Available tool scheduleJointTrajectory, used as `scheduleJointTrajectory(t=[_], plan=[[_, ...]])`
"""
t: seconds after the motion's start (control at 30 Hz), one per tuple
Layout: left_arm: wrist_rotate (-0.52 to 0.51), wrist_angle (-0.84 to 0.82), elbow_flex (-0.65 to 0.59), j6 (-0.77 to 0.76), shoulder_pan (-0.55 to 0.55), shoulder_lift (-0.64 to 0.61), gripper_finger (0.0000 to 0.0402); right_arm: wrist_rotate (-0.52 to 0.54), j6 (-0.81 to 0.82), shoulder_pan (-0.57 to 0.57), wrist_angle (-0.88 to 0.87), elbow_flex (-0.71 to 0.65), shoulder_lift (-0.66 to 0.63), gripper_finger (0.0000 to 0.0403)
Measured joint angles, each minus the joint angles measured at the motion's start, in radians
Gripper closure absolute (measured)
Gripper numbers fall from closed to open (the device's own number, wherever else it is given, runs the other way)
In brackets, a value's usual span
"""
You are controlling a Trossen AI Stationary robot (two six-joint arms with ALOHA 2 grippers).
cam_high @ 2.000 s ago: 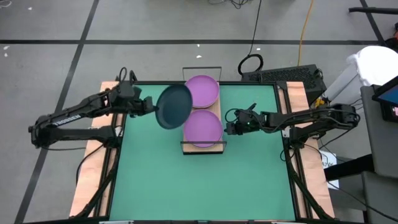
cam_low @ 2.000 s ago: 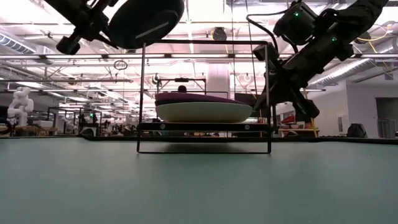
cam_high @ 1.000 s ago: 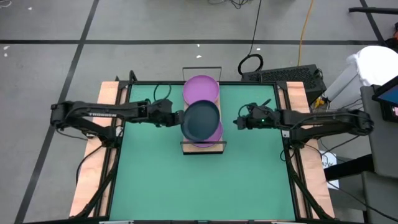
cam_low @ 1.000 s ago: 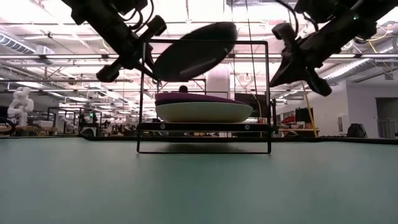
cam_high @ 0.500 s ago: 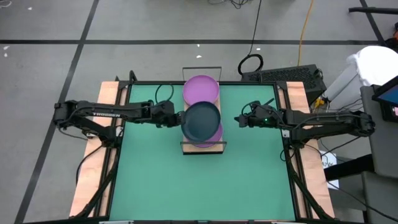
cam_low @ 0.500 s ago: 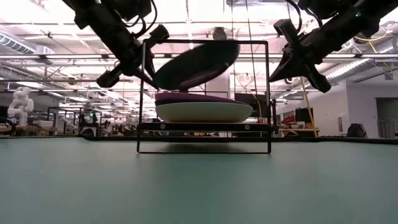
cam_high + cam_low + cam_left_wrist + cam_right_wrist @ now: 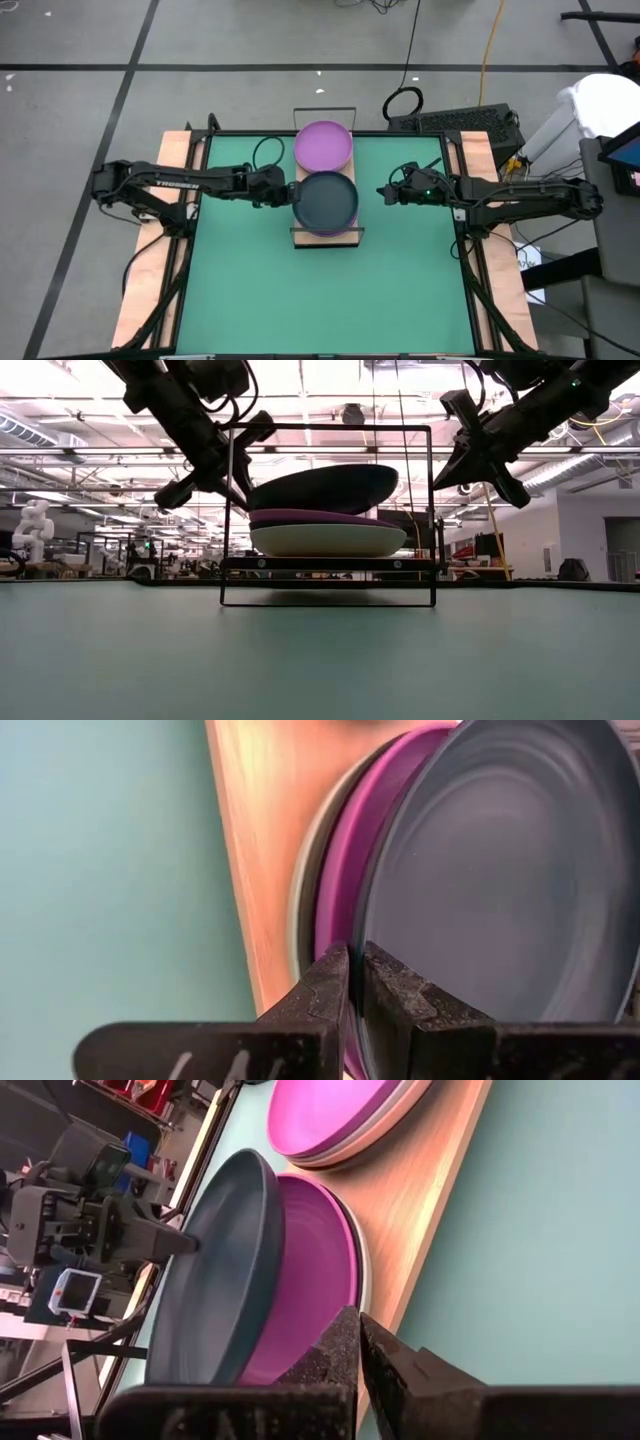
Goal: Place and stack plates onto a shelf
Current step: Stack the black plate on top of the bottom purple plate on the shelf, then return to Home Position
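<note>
As the dark grey plate (image 7: 325, 199) settles tilted onto the purple plate (image 7: 300, 517) on the shelf (image 7: 352, 233), we see the left gripper (image 7: 287, 193) pinching its rim for steadiness; the right gripper (image 7: 384, 193) waits closed beside the shelf.

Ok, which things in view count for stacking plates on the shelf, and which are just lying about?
Job:
- dark grey round plate, left gripper at its rim
- purple plate beneath it, whitish plate at the bottom
- second purple plate
- light wood shelf board

Lying about:
- black cable coil
- yellow cable
- right gripper, waiting beside the shelf
</note>
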Motion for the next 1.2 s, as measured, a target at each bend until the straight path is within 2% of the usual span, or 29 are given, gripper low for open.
scheduleJointTrajectory(t=[0.27, 0.53, 0.67, 1.2], plan=[[-0.012, 0.004, 0.0, -0.016, 0.0, 0.0, 0.0362, 0.0, -0.008, 0.0, 0.0, 0.0, 0.0, 0.0403], [0.036, 0.014, 0.0, -0.034, 0.0, -0.001, 0.0268, -0.027, -0.034, 0.0, 0.004, 0.0, 0.0, 0.0403], [0.036, 0.017, 0.0, -0.034, 0.0, -0.006, 0.0244, -0.03, -0.034, 0.0, 0.005, 0.0, -0.015, 0.0403], [0.053, 0.022, 0.001, 0.063, 0.0, -0.051, 0.0247, -0.106, -0.245, 0.0, 0.114, 0.0, -0.121, 0.0403]])
